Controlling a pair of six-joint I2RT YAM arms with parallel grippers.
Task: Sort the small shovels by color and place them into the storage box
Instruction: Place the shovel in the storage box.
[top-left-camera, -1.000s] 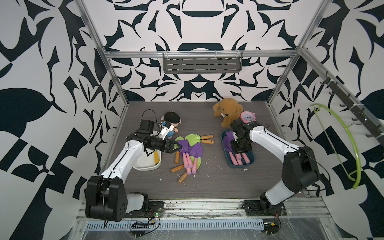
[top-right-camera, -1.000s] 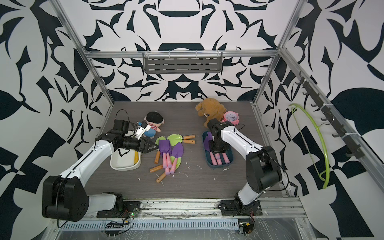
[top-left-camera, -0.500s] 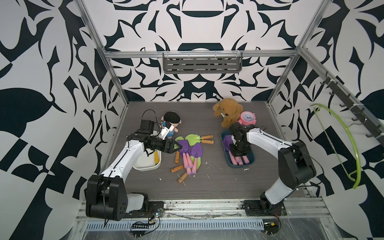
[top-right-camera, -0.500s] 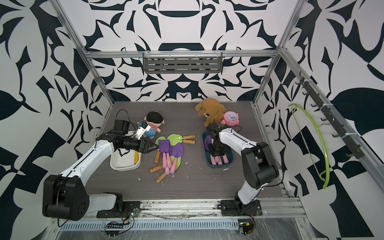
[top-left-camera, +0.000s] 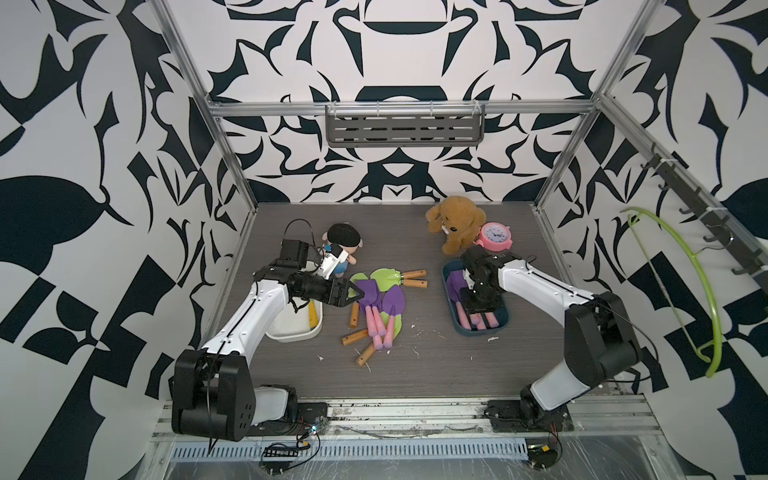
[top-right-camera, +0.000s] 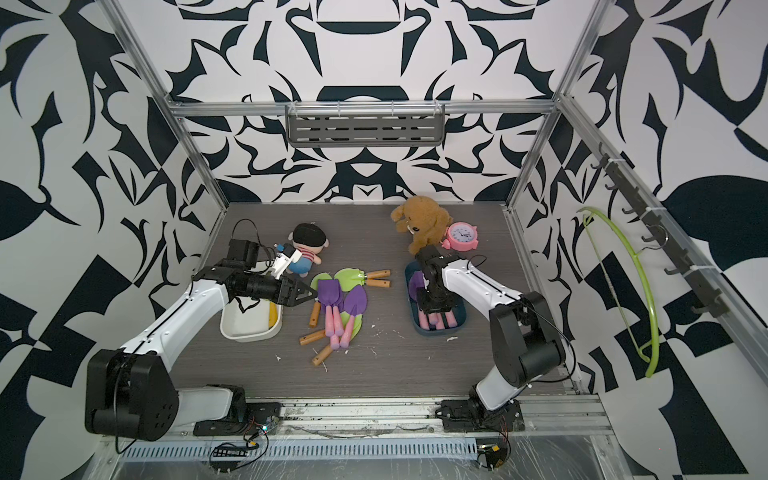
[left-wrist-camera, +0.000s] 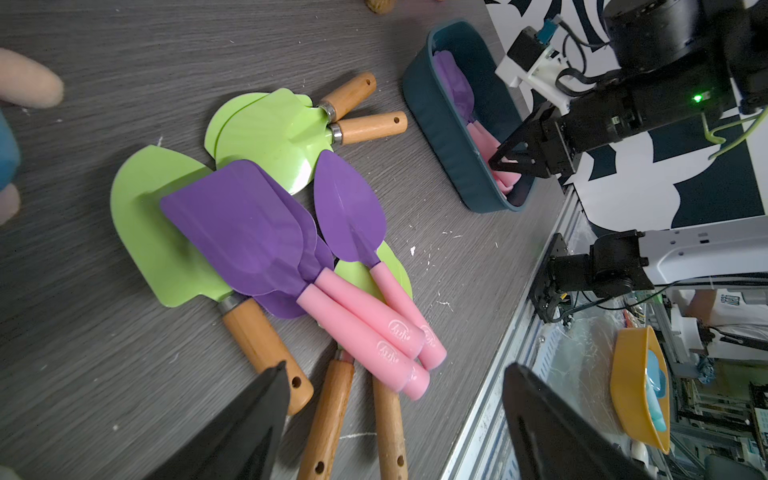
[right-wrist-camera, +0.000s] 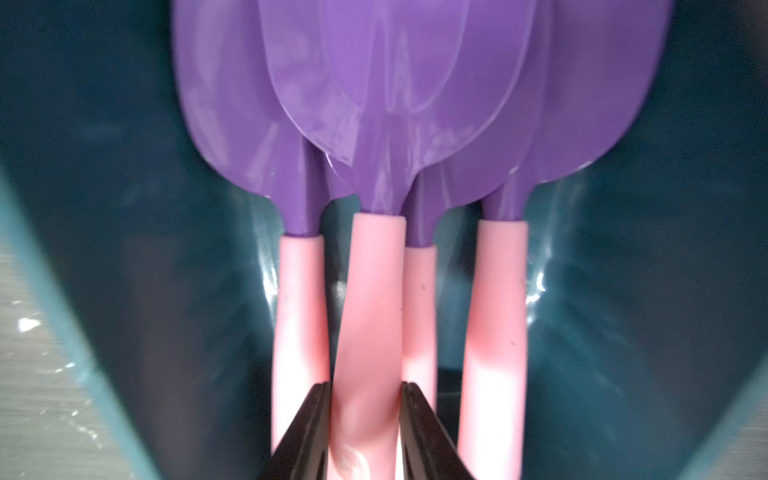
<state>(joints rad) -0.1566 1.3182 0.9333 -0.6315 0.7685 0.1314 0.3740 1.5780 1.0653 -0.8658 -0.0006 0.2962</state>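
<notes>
A pile of small shovels lies mid-table: purple blades with pink handles (top-left-camera: 392, 301) (left-wrist-camera: 249, 224) on top of green blades with wooden handles (top-left-camera: 384, 276) (left-wrist-camera: 270, 133). My left gripper (top-left-camera: 357, 293) (top-right-camera: 311, 294) (left-wrist-camera: 395, 365) hovers open at the pile's left edge, holding nothing. The dark blue storage box (top-left-camera: 505, 322) (left-wrist-camera: 440, 124) holds several purple shovels (right-wrist-camera: 395, 104). Down inside it, my right gripper (top-left-camera: 478, 309) (right-wrist-camera: 365, 386) has its fingers tight against both sides of one pink handle (right-wrist-camera: 370, 291). A white storage box (top-left-camera: 291, 332) under the left arm holds a yellow handle (top-left-camera: 312, 313).
A plush doll (top-left-camera: 343, 239) lies behind the left gripper. A brown teddy bear (top-left-camera: 455, 220) and a pink alarm clock (top-left-camera: 494, 237) stand just behind the blue box. A green hanger (top-left-camera: 673, 291) hangs on the right wall. White crumbs dot the table.
My right gripper has moved a little toward the front end of the blue box, still around the pink handle. The left arm has not moved.
</notes>
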